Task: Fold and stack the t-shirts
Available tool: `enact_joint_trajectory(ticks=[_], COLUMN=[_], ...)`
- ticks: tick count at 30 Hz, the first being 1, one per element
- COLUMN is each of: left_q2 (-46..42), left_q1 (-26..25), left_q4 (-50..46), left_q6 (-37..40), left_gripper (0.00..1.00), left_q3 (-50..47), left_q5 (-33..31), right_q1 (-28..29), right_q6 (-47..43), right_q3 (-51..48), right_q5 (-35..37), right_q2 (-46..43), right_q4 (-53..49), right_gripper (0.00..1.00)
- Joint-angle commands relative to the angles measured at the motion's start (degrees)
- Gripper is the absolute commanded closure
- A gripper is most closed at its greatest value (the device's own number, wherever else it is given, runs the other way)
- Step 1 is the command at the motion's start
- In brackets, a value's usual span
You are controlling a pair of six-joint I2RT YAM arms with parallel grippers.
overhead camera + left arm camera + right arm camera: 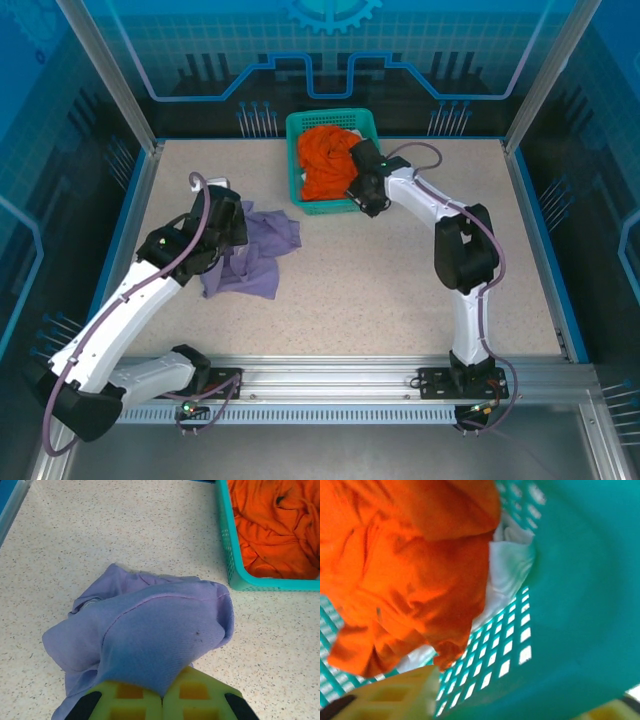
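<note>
The lavender t-shirt (255, 258) lies crumpled on the table left of centre. My left gripper (230, 232) is shut on a fold of it; in the left wrist view the lavender t-shirt (150, 630) bunches out from between the closed yellow fingers of that gripper (162, 697). The orange t-shirt (325, 160) is heaped in the teal basket (293, 150) at the back. My right gripper (372, 203) sits at the basket's near right corner. In the right wrist view that gripper (520, 705) straddles the basket wall (580, 580), one finger inside by the orange t-shirt (405, 570), one outside.
A white cloth (507, 565) lies under the orange t-shirt in the basket. Bare speckled tabletop (400, 290) spreads across the middle and right. Blue enclosure walls ring the table, and the arm bases stand at the near edge.
</note>
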Motion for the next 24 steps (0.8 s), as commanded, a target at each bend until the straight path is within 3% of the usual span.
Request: enact_joint_trajectory(ticks=[1,3,5,20,24], left_q2=[-1.0,-0.8,-0.9,-1.8,-1.8], left_q1=[-0.3,-0.2,-0.3,-1.4,-1.9], left_q4=[2.8,3.1,3.3,4.1,4.4], left_q6=[-0.4,-0.3,-0.5,-0.4,-0.3], left_gripper=[1.0,1.0,1.0,1.0,1.0], left_q3=[-1.0,-1.3,-1.4,-1.9,-1.9], left_q5=[2.7,3.5,4.3,5.7,5.8], right_q1=[-2.4,-4.8,-7.5,-36.9,-42.4], right_q6=[0.4,-0.5,-1.3,0.1,0.7], right_q3=[0.5,-0.1,-2.0,-31.7,-33.3], right_q5=[3.7,4.4,5.4,11.0,12.1], right_q2=[0.7,-0.1,-2.3,-31.9,-33.1], right_q4=[-5.9,-6.9,-7.4,-5.5,-4.7], right_gripper=[0.75,0.91,1.0,1.0,1.0])
